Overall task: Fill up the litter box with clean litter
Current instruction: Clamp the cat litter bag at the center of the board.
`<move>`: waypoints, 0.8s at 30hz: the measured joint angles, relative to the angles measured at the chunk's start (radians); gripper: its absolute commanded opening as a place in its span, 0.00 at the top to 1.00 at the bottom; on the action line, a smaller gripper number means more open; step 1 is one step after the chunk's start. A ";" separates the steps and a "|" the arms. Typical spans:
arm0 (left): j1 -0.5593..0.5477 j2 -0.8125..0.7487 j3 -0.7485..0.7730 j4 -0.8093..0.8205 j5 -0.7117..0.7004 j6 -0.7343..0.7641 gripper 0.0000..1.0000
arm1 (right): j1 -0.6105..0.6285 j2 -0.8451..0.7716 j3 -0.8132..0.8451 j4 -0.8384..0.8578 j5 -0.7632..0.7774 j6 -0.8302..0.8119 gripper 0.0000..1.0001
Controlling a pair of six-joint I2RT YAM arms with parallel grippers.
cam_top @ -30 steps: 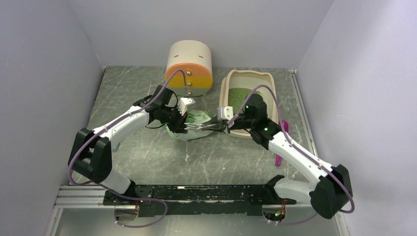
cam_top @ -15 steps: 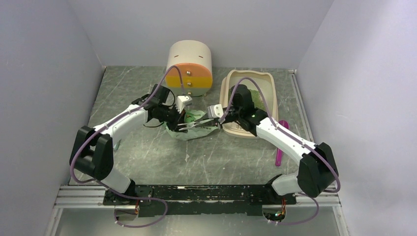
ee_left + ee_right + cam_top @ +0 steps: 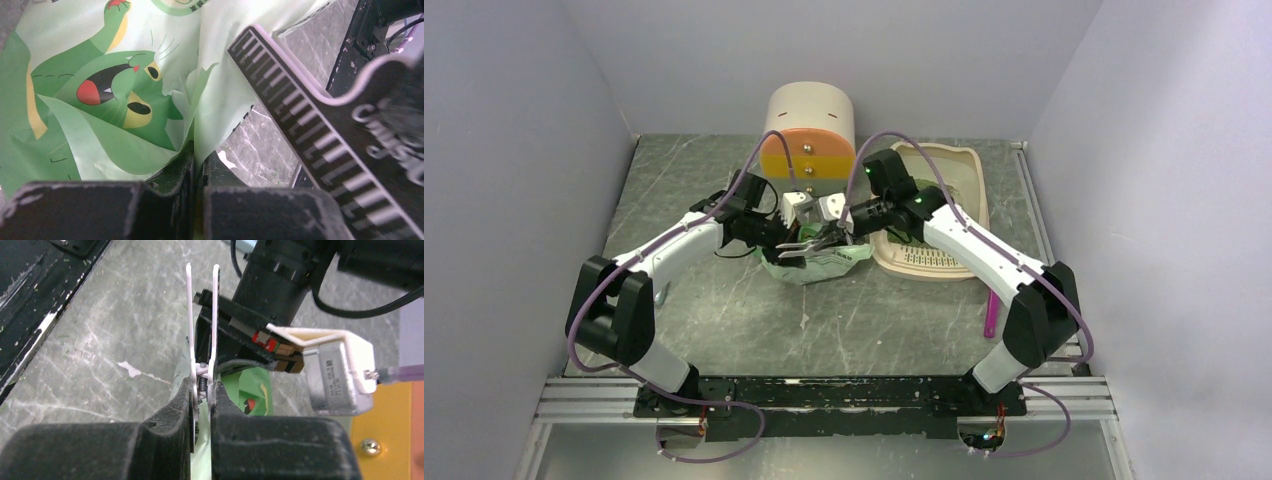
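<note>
1. My left gripper [image 3: 197, 155] is pinched tight on a fold of the green printed bag [image 3: 100, 100].
2. My right gripper [image 3: 202, 390] is closed on a thin white spring clip [image 3: 202, 315], just beside the left gripper, above the bag.
3. The litter box [image 3: 964, 165] sits on the table [image 3: 724, 300] just right of the bag, and my right arm crosses over it.
4. The round drawer unit [image 3: 809, 130] stands behind the bag.

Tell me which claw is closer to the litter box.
Right. The right claw, shut on a white clip, is over the green bag beside the litter box; the left claw pinches the bag on the side away from the box.
</note>
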 measured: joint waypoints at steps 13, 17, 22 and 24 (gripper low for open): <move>0.005 0.000 -0.009 0.013 0.032 0.000 0.95 | 0.076 0.031 0.098 -0.211 0.306 0.032 1.00; 0.006 0.000 -0.011 0.015 0.036 0.000 0.95 | 0.089 0.044 0.105 -0.217 0.365 0.088 1.00; 0.021 0.000 -0.028 0.029 0.043 -0.003 0.95 | 0.118 0.103 0.178 -0.286 0.463 0.167 1.00; 0.029 0.000 -0.032 0.031 0.045 -0.004 0.95 | 0.132 0.111 0.188 -0.306 0.505 0.192 1.00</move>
